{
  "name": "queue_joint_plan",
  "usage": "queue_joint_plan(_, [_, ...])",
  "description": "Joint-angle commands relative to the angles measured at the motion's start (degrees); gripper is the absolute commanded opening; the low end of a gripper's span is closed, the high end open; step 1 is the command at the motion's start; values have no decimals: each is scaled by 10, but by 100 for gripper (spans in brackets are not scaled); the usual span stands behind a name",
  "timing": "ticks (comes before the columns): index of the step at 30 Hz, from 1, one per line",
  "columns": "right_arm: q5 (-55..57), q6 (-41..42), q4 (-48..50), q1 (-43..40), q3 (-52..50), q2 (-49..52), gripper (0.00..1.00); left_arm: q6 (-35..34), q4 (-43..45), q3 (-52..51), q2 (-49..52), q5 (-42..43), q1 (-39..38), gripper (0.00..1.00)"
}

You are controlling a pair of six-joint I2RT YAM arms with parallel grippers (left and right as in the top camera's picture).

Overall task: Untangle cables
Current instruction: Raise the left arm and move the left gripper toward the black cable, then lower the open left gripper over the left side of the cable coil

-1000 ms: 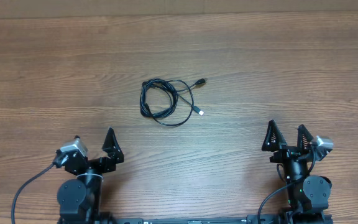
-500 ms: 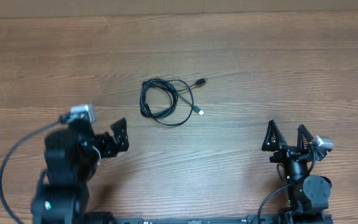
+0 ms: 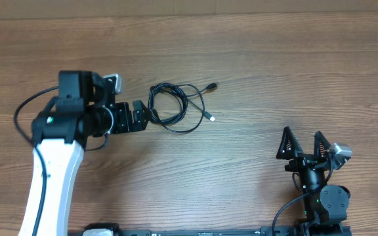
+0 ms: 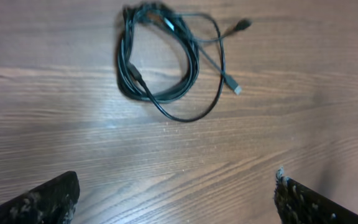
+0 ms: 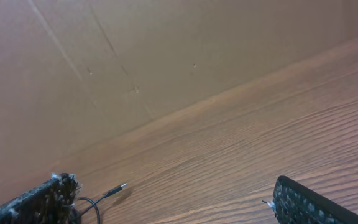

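The tangled cables [image 4: 128, 68] are seen just ahead of the spread fingers of the left gripper [image 3: 141, 115], untouched. The right gripper [image 3: 302, 136] is also opened wide, holding nothing.

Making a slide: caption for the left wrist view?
Open left tool faces a tangle of black cables on the wooden table.

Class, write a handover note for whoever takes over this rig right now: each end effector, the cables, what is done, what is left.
Left end effector open, empty, poised just left of the cables.
Right end effector open, empty, at the near right edge of the table.
The cables lie in one tangled coil mid-table.
Done: nothing untangled yet.
Left: grip a strand, pull the coil apart.
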Motion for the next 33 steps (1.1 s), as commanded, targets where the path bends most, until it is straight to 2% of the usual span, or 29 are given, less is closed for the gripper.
queue_joint_plan(1, [0, 2, 2, -2, -5, -1, 100, 8, 7, 13, 52, 30, -1, 100])
queue_joint_plan(6, [0, 2, 2, -2, -5, -1, 100, 9, 23, 13, 108, 67, -1, 100])
queue_joint_plan(8, [0, 2, 2, -2, -5, -1, 100, 9, 30, 13, 123, 75, -1, 90])
queue_joint_plan(9, [0, 2, 2, -2, -5, -1, 100, 9, 34, 13, 131, 75, -1, 79])
queue_joint_plan(11, [0, 2, 2, -2, -5, -1, 100, 9, 37, 13, 142, 75, -1, 23])
queue_joint_plan(12, [0, 2, 2, -2, -5, -1, 100, 9, 37, 13, 146, 75, -1, 4])
queue_joint_plan(16, [0, 2, 2, -2, -5, -1, 100, 4, 37, 13, 156, 58, -1, 4])
queue_joint_plan(21, [0, 2, 2, -2, -5, -1, 100, -60, 33, 13, 160, -21, -5, 6])
queue_joint_plan(22, [0, 2, 2, -2, -5, -1, 100, -71, 31, 13, 160, -35, -12, 13])
queue_joint_plan(26, [0, 2, 2, -2, -5, -1, 100, -76, 32, 13, 160, -47, -36, 18])
queue_joint_plan(29, [0, 2, 2, -2, -5, -1, 100, -110, 32, 13, 160, -90, -62, 22])
queue_joint_plan(33, [0, 2, 2, -2, -5, -1, 100, -153, 34, 13, 160, -139, -107, 43])
